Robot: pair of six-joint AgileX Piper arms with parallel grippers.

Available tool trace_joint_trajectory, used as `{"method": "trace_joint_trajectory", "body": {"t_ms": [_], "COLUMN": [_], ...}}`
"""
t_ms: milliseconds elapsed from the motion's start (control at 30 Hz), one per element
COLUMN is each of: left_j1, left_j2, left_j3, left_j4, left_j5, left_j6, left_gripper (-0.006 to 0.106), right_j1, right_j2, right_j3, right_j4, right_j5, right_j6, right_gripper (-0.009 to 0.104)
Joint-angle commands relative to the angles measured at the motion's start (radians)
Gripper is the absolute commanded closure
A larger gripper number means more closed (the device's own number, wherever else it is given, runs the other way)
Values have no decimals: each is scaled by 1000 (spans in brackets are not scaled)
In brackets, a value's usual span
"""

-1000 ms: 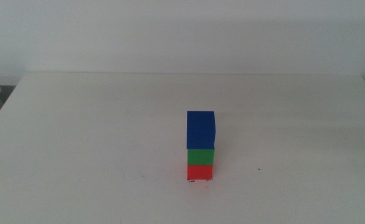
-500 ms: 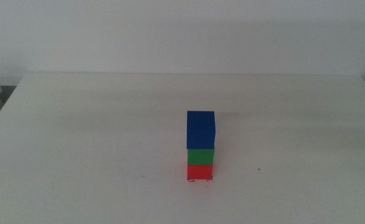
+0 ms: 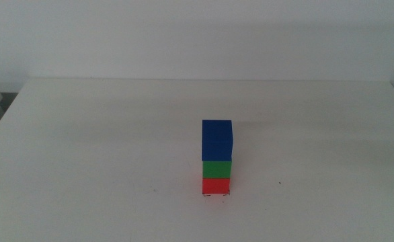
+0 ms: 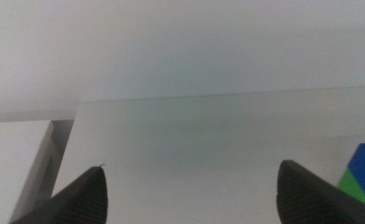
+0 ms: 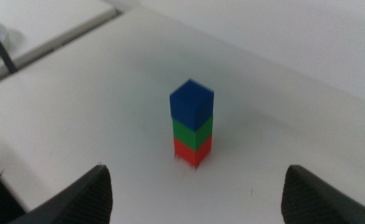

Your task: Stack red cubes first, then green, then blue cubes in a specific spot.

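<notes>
The red cube [image 3: 216, 185] sits on the surface [image 3: 103, 148], green cube [image 3: 216, 169] on it, blue cube [image 3: 217, 140] on top. Left pincer [image 4: 189, 193] and right pincer [image 5: 195, 193] gape empty, well apart; a returning arm's nudge could topple the tower

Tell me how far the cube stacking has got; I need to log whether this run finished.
Done: the red cube sits on the table, the green cube on it and the blue cube on top, upright. In hand: nothing; the left gripper and right gripper are both open, empty and clear of the stack. Left: nothing visible; the order matches the task.
</notes>
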Motion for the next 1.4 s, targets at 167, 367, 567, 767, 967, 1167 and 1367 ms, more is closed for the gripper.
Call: {"method": "trace_joint_trajectory", "body": {"t_ms": [167, 367, 567, 767, 967, 1167, 1367], "left_j1": [1, 1, 1, 1, 1, 1, 1], "left_j2": [-176, -354, -496, -496, -496, -496, -496], "left_j3": [312, 593, 729, 808, 883, 888, 888], "left_j4": [34, -43, 27, -26, -72, -72, -72], "left_j5": [-400, -456, -532, -723, -776, -758, -761], "left_j6": [0, 0, 0, 0, 0, 0, 0], "left_gripper": [9, 9, 9, 9, 9, 9, 9], "right_j1": [-10, -176, -490, -667, -674, -674, -674], "right_j2": [-109, -276, -469, -538, -538, -538, -538], "right_j3": [435, 752, 890, 933, 966, 973, 973], "right_j4": [52, 54, 50, 56, 94, 87, 75], "right_j5": [-674, -778, -779, -784, -852, -888, -890], "right_j6": [-6, -6, -6, -6, -6, -6, -6], "right_gripper": [3, 3, 3, 3, 3, 3, 3]}}
